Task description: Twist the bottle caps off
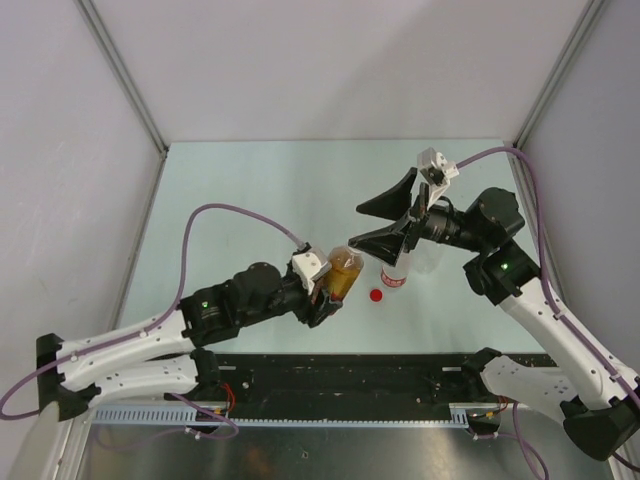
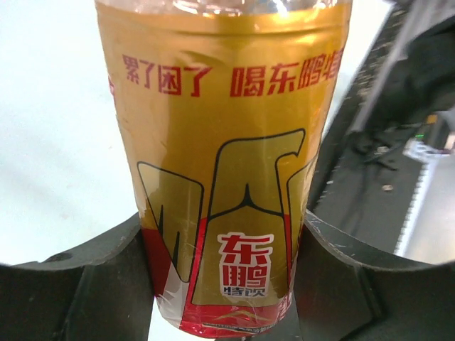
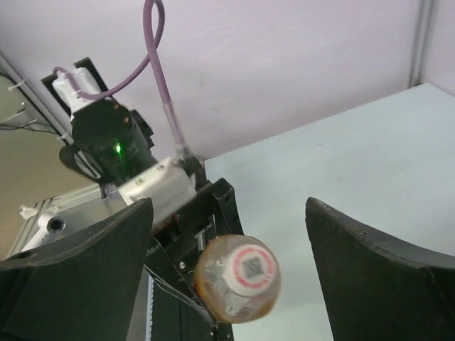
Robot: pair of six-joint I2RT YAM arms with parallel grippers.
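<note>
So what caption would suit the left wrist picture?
Left end effector clamped on a gold-labelled bottle, seen close up.

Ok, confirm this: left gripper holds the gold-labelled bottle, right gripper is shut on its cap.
Wrong on the right gripper: the right wrist view shows it open, standing clear of the cap. The left gripper does hold the gold-labelled bottle.

Amber bottle [image 1: 345,272] held tilted, pale cap [image 3: 244,272] on; red cap [image 1: 376,295] lying loose just beside upright red-and-white-labelled bottle [image 1: 395,273].
</note>
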